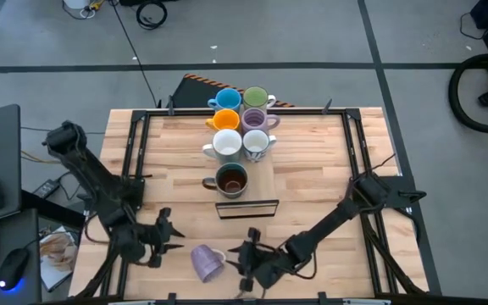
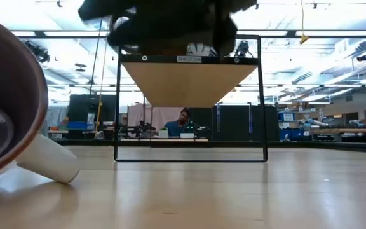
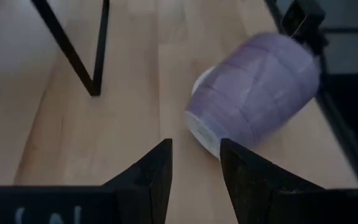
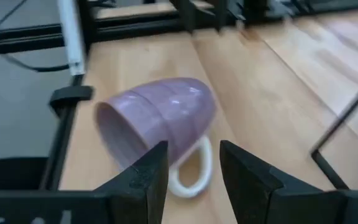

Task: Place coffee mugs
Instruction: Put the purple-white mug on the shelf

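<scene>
Eight mugs on my table [image 1: 312, 169]: seven upright, clustered at the far middle [image 1: 240, 127], and one lilac mug [image 1: 206, 261] on its side near the front edge, between my left gripper [image 1: 169, 235] and right gripper [image 1: 242, 258], both empty, fingers narrowly apart.

Grey floor [image 1: 329, 34] with dark seam lines around the wooden table [image 1: 312, 178] — cables [image 1: 151, 13] lying on it; bright ceiling lights [image 2: 335, 48] beyond.
</scene>
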Tool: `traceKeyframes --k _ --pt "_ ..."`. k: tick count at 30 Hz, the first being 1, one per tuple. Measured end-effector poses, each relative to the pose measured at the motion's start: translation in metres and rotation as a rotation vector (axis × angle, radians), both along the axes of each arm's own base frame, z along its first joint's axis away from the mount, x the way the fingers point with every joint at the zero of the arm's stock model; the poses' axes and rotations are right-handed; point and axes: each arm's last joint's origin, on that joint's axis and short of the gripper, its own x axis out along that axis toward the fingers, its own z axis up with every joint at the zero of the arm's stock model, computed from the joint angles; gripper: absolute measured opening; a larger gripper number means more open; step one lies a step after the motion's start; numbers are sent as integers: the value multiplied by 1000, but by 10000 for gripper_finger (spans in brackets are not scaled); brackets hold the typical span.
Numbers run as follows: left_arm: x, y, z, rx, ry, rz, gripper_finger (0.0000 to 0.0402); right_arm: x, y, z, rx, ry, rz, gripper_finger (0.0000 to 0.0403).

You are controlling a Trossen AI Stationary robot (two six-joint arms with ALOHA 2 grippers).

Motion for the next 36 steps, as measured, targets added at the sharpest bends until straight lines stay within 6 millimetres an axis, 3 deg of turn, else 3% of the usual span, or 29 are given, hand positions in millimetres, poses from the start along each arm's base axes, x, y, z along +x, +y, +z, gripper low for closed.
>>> traceKeyframes --k 7,20,26,36 --pt "14 -19 -9 183 60 32 142 -11 24 0 -137 -74 56 151" --pt "18 -25 -9 165 113 32 200 -10 28 5 -220 -111 120 213" --pt "18 -26 -10 153 132 14 208 -8 30 8 -224 -117 122 221" --pt "16 -28 -10 175 130 -11 208 -1 53 68 -396 -93 147 221"
